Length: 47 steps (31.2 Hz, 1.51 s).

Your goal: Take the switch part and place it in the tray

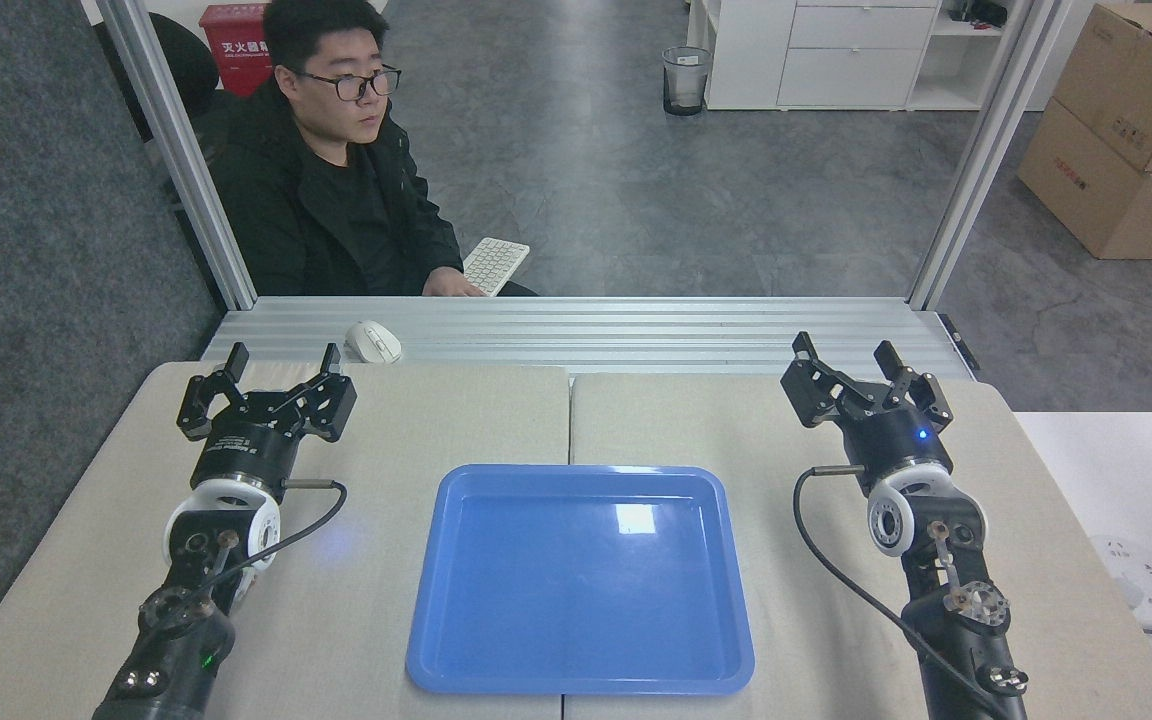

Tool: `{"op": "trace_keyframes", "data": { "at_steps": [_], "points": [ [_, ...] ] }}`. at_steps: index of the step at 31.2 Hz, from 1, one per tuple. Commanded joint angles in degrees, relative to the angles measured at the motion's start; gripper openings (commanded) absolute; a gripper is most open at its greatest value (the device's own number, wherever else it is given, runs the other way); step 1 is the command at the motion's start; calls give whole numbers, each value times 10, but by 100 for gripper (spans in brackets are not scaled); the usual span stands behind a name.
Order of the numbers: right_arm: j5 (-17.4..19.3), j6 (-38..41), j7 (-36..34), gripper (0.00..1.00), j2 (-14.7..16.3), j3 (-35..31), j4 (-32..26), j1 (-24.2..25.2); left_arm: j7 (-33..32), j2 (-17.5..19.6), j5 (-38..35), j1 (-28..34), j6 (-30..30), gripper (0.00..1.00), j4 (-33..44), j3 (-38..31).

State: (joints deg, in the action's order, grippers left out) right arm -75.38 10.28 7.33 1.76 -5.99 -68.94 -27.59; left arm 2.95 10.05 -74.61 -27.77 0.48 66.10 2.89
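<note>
The blue tray (446,560) lies flat in the middle of the table, close to its front edge, with nothing in it. No switch part shows anywhere in the head view. My left gripper (284,358) hovers over the table's far left, fingers spread open and nothing between them. My right gripper (844,350) is at the far right, also open and holding nothing. Both grippers point toward the table's far edge, well apart from the tray.
A white computer mouse (373,341) rests on the ribbed metal ledge (636,335) behind the table. A person in a black jacket (326,200) sits beyond it with a white keyboard (495,264). A power strip (1136,590) lies at the right.
</note>
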Motion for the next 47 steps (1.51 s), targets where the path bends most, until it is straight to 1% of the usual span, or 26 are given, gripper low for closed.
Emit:
{"op": "trace_keyframes", "data": {
  "at_steps": [1, 8, 15, 33, 39, 42, 47],
  "points": [
    [-1, -1, 1, 100, 3, 5, 0, -1, 0, 2, 1, 0, 0, 100, 0, -1],
    [1, -2, 0, 100, 1, 3, 0, -1, 0, 3, 1, 0, 0, 100, 0, -1],
    [0, -5, 1, 100, 8, 5, 0, -1, 0, 4, 2, 7, 0, 100, 0, -4],
    [0, -4, 1, 100, 4, 2, 1, -1, 0, 5, 3, 11, 0, 100, -4, -9],
    [0, -4, 1, 100, 6, 2, 1, -1, 3, 6, 5, 56, -1, 100, -7, -10],
    [0, -4, 1, 100, 6, 2, 1, -1, 15, 7, 4, 77, -1, 100, -8, -12],
    [0, -4, 1, 100, 5, 0, 1, -1, 21, 6, 4, 110, -3, 100, -8, -40]
  ]
}}
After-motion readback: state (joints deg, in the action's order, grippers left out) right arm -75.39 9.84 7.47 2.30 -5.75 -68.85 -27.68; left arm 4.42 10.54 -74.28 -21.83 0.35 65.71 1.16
